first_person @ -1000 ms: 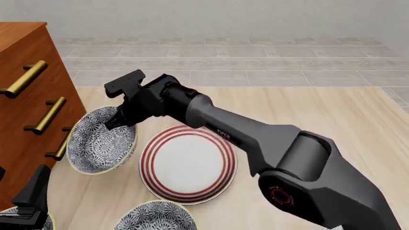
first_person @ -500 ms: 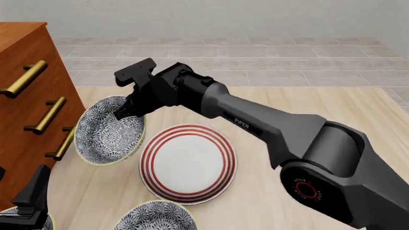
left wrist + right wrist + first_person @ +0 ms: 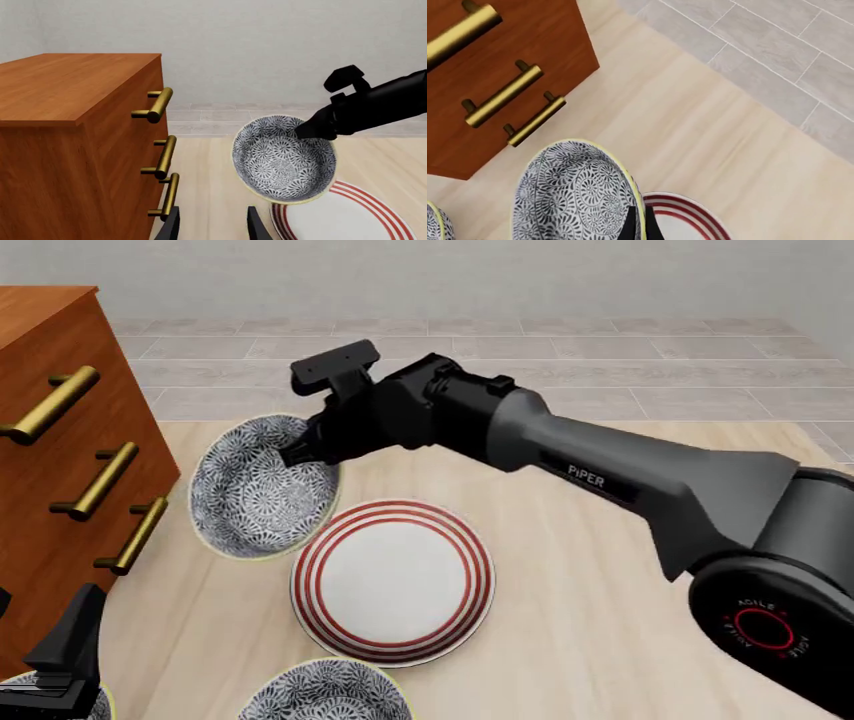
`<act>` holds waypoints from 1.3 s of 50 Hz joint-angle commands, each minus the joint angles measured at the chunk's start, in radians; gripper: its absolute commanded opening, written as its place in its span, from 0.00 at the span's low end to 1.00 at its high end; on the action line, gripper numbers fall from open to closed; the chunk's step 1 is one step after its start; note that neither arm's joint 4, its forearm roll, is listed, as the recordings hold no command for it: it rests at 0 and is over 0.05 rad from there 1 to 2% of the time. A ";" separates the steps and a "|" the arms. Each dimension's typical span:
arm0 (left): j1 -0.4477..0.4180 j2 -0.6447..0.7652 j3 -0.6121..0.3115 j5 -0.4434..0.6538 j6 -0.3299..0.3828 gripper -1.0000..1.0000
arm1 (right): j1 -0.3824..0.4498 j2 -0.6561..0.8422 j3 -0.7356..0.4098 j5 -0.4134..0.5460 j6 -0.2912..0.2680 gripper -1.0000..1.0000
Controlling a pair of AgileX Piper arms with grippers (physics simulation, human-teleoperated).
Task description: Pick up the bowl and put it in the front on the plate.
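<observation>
Right tool (image 3: 310, 452) grips the bowl (image 3: 256, 490) rim — tilted, beside the plate (image 3: 391, 580).

— What kind of room is this?

— A simulated home dining or kitchen corner: a pale wood-grain counter (image 3: 641, 500) set with tableware, namely a red-ringed white plate (image 3: 392, 580) and floral patterned bowls (image 3: 256, 487).

— What else points to a home?

— A reddish wooden chest of drawers (image 3: 73, 130) with brass bar handles (image 3: 159, 105) stands at the counter's left edge, with a grey tiled floor (image 3: 534, 360) and plain pale wall (image 3: 280, 45) behind.
</observation>
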 commanded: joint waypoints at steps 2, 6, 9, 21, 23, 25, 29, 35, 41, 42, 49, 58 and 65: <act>0.000 0.000 0.000 0.000 0.000 1.00 | -0.022 -0.109 0.132 -0.071 0.025 0.00; 0.000 0.000 0.000 0.000 0.000 1.00 | -0.037 -0.141 0.167 -0.094 0.035 0.00; 0.000 0.000 0.000 0.000 0.000 1.00 | -0.038 -0.172 0.202 -0.113 0.044 0.00; 0.000 0.000 0.000 0.000 0.000 1.00 | -0.044 -0.239 0.296 -0.149 0.051 0.00; 0.000 0.000 0.000 0.000 0.000 1.00 | -0.043 -0.244 0.301 -0.150 0.051 0.00; 0.000 0.000 0.000 0.000 0.000 1.00 | -0.050 -0.262 0.325 -0.162 0.057 0.00; 0.000 0.000 0.000 0.000 0.000 1.00 | -0.056 -0.291 0.364 -0.178 0.070 0.00; 0.000 0.000 0.000 0.000 0.000 1.00 | -0.065 -0.339 0.416 -0.198 0.092 0.00; 0.000 0.000 0.000 0.000 0.000 1.00 | -0.078 -0.375 0.462 -0.214 0.110 0.00; 0.000 0.000 0.000 0.000 0.000 1.00 | -0.087 -0.384 0.480 -0.227 0.115 0.00; 0.000 0.000 0.000 0.000 0.000 1.00 | -0.102 -0.406 0.518 -0.249 0.124 0.00; 0.000 0.000 0.000 0.000 0.000 1.00 | -0.130 -0.434 0.597 -0.317 0.152 0.00; 0.000 0.000 0.000 0.000 0.000 1.00 | -0.143 -0.449 0.656 -0.363 0.178 0.00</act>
